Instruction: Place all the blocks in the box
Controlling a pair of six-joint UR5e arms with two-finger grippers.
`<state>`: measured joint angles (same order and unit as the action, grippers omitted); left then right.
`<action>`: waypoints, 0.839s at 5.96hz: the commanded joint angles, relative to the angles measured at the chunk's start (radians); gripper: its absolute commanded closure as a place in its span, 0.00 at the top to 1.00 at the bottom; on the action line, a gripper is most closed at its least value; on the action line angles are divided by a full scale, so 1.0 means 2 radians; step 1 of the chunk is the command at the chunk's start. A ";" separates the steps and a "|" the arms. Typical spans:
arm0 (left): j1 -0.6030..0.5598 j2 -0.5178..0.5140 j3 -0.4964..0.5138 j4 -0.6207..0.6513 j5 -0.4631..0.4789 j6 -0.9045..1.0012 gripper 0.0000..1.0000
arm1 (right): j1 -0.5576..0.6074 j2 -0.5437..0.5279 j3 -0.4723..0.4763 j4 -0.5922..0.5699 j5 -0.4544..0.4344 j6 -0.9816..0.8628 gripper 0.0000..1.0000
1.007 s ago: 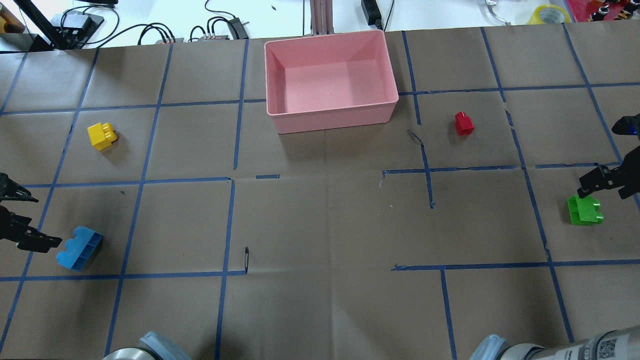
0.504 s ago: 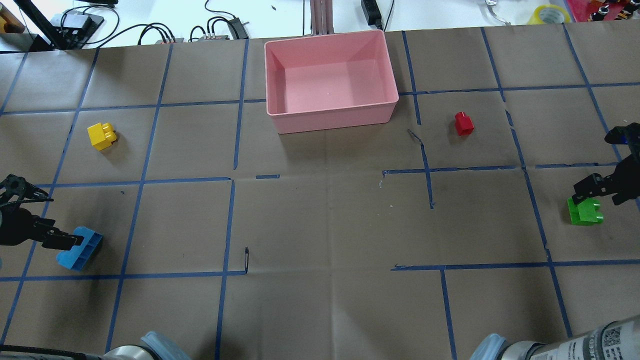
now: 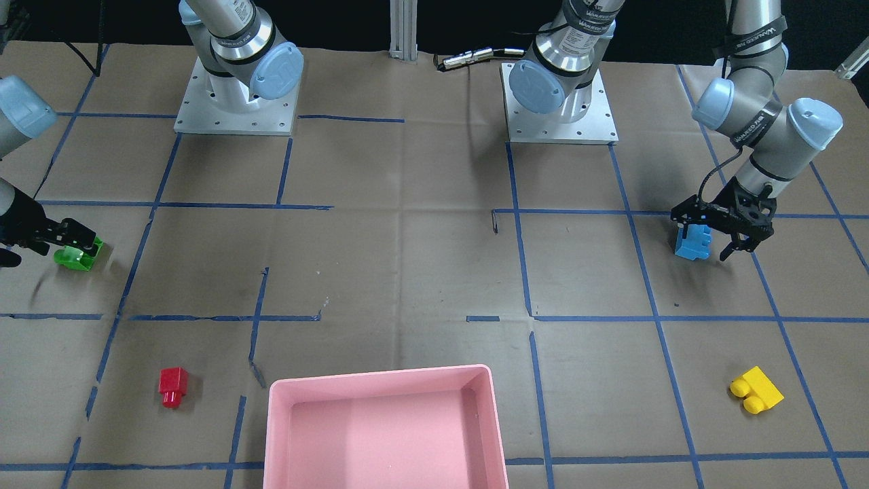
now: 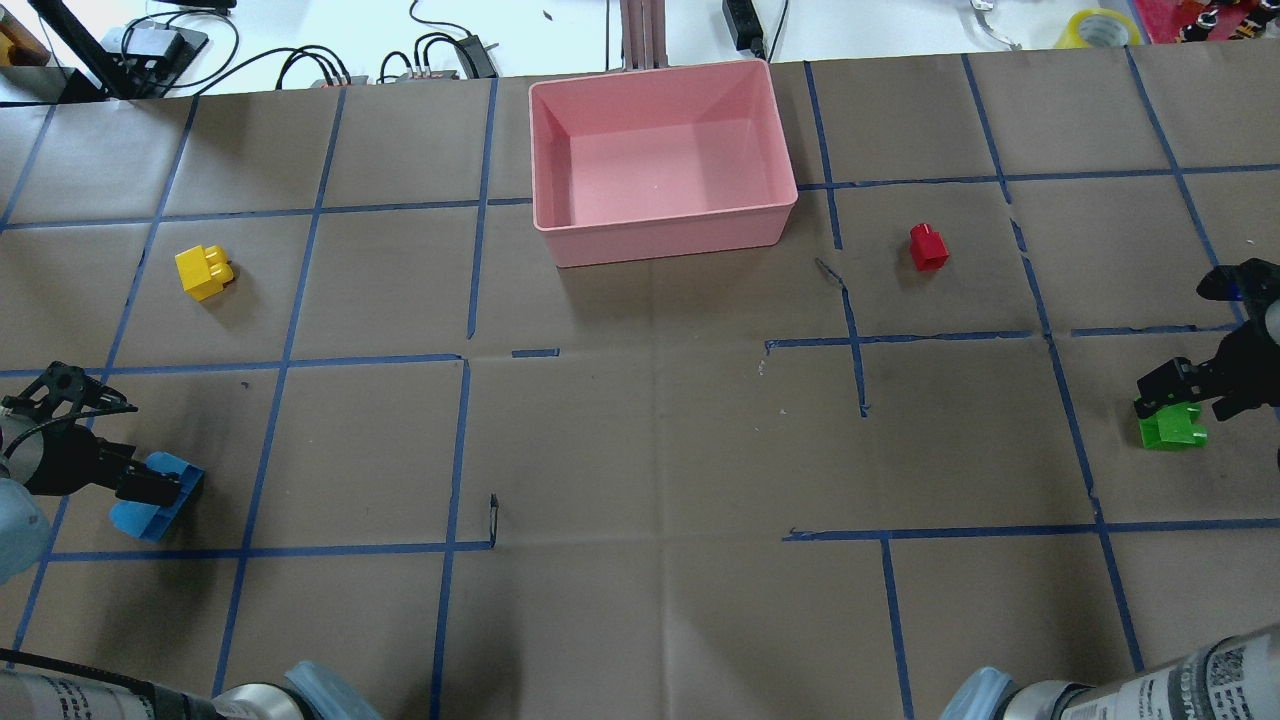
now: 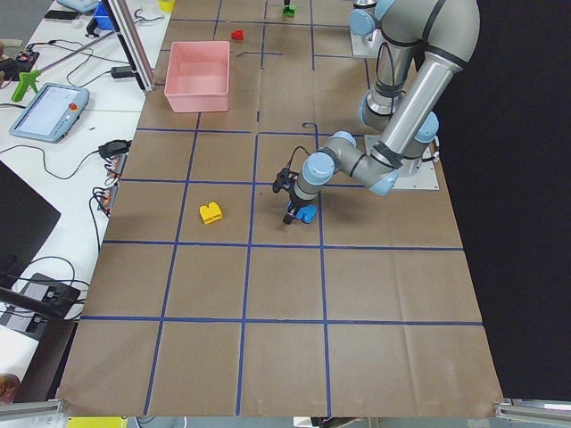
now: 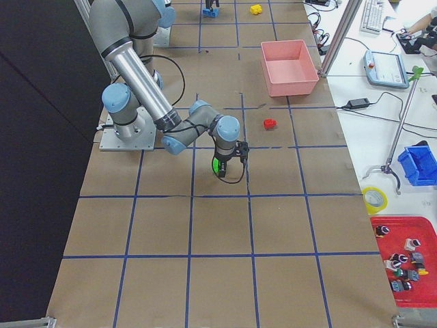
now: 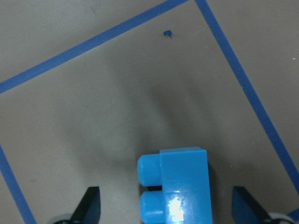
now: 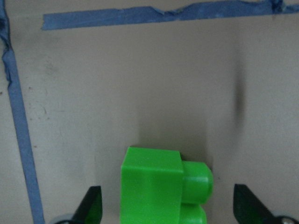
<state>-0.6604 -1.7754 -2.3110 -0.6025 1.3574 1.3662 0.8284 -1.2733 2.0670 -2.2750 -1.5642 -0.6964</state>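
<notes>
Four blocks on the table (image 4: 640, 450): one yellow block (image 4: 203, 272) at the overhead view's upper left, one blue block (image 4: 160, 497) at lower left, one red block (image 4: 927, 246) right of centre, one green block (image 4: 1170, 428) at the right edge. One pink box (image 4: 600, 235), top centre. Two grippers: the left gripper (image 7: 166, 207) and the right gripper (image 8: 166, 207).

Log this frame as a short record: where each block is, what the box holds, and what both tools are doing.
box: empty
blocks in box: none of four
left tool: open, straddling the blue block
right tool: open, straddling the green block
blue block: on the table, not clamped
green block: on the table, not clamped
yellow block: lying free on the robot's left side
red block: lying free, to the box's right
</notes>
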 commanded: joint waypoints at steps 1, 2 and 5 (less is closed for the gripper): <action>0.000 0.003 -0.013 0.004 0.000 0.003 0.99 | 0.000 0.005 0.001 -0.002 -0.001 0.000 0.99; 0.000 0.003 -0.012 0.004 0.001 0.006 0.99 | -0.001 0.005 0.001 -0.002 -0.002 0.002 0.97; 0.000 0.004 -0.010 0.005 0.001 0.007 0.90 | 0.000 -0.001 0.006 0.001 -0.012 0.002 0.43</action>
<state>-0.6611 -1.7677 -2.3327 -0.5932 1.3591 1.3800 0.8283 -1.2714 2.0784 -2.2759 -1.5836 -0.6907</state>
